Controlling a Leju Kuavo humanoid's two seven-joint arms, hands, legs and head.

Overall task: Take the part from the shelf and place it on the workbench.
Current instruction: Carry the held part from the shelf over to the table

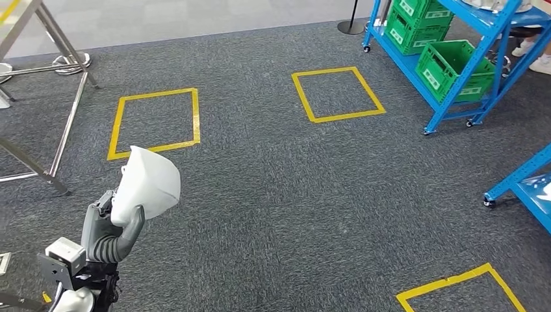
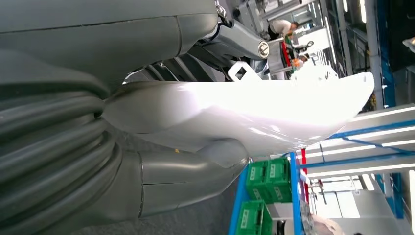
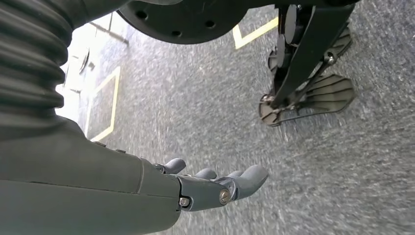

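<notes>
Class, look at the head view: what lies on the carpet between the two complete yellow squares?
Nothing: between the left yellow square and the right yellow square, the head view shows bare grey carpet.

no legible text, labels or numbers

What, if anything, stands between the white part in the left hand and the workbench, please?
The left hand already holds the white part. Ahead lies grey carpet with yellow taped squares; the workbench itself cannot be identified, so the path cannot be judged.
</notes>
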